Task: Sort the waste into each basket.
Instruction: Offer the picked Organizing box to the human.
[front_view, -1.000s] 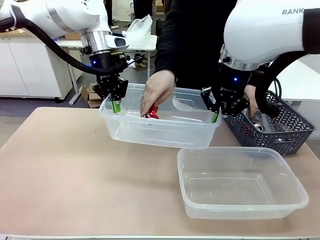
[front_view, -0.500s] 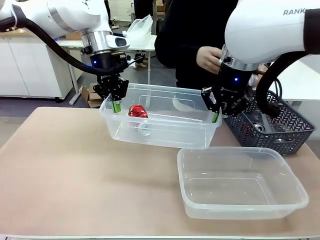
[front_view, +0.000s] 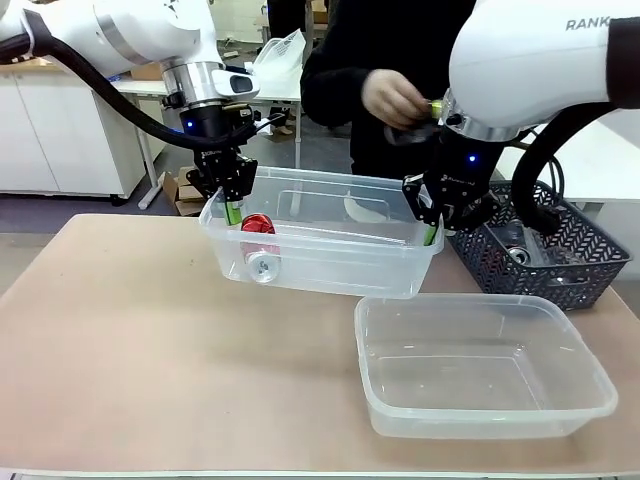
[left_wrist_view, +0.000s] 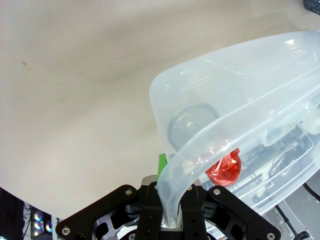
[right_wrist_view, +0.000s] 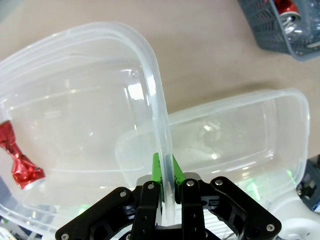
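Over the counter (front_view: 120, 350), left claw (front_view: 232, 212) and right claw (front_view: 430, 235) pinched the raised tub (front_view: 340, 270) by its rim, one can (front_view: 257, 224) inside. Other tub (front_view: 480, 428) sat empty; more cans (front_view: 517, 253) lay unsorted in the basket (front_view: 580, 265).

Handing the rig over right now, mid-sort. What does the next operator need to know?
Both shut on the rim of the raised tub: left hand at its left end, right hand at its right end, holding it above the table.
One crushed red can lies in the raised tub near the left hand.
The second tub sits on the table in front, no waste in it yet.
The lattice basket at the right holds more waste.
The person's hand holds the next item; I cannot tell what.
Done: one can in. Left: everything else.
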